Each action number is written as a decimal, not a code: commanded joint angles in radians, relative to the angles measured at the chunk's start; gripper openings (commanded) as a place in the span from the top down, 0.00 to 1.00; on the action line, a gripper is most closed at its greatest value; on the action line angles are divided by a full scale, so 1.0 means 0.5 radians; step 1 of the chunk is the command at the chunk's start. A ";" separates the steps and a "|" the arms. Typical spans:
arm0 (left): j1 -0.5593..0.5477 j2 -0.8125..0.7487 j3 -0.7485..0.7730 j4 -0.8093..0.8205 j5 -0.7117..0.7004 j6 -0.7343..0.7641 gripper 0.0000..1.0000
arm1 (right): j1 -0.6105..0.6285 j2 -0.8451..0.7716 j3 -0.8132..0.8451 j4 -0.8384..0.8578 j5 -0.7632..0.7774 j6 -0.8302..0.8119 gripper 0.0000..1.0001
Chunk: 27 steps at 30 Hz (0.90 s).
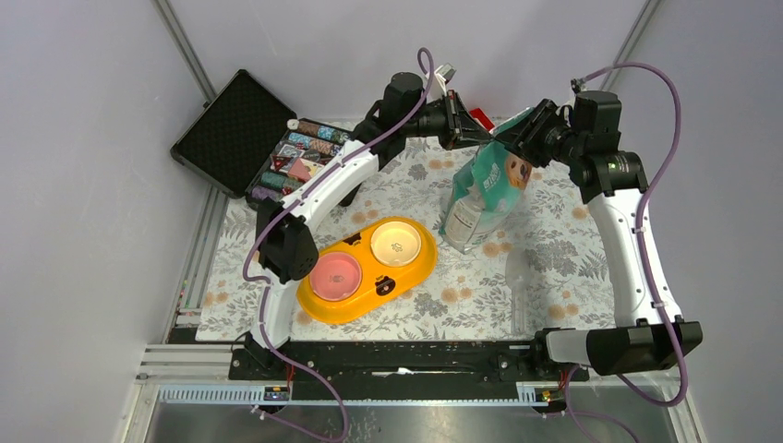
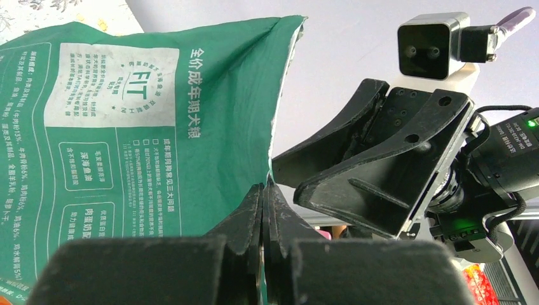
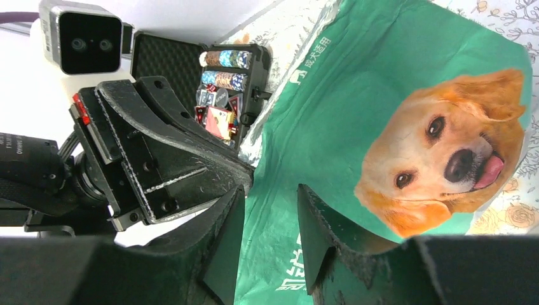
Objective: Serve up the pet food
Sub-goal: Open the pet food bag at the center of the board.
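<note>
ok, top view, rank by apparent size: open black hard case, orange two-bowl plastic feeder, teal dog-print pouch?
1. open black hard case
2. orange two-bowl plastic feeder
3. teal dog-print pouch, smallest though its top sits nearer the camera

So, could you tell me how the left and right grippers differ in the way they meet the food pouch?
The left gripper is shut, pinching the edge of the pouch; the right gripper is open, in front of the pouch's dog-print face. In the top view the left gripper reaches the pouch from its left side, the right gripper from its right side. Both are black and meet the pouch at its top end.
</note>
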 commanded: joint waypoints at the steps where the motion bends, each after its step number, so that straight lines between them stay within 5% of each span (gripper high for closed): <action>1: 0.006 -0.064 -0.002 0.174 0.116 -0.041 1.00 | 0.008 0.048 0.068 0.118 -0.033 0.065 0.57; 20: -0.037 -0.056 0.008 0.208 0.168 -0.024 1.00 | 0.030 0.149 0.075 0.178 0.063 0.156 0.59; 22: -0.042 -0.052 0.014 0.208 0.169 -0.025 1.00 | 0.047 0.167 0.084 0.178 0.051 0.155 0.66; 26: -0.043 -0.057 0.021 0.214 0.168 -0.021 1.00 | 0.051 0.162 0.022 0.183 0.023 0.156 1.00; 27: -0.043 -0.058 0.023 0.214 0.167 -0.019 1.00 | 0.051 0.149 0.001 0.188 0.025 0.151 1.00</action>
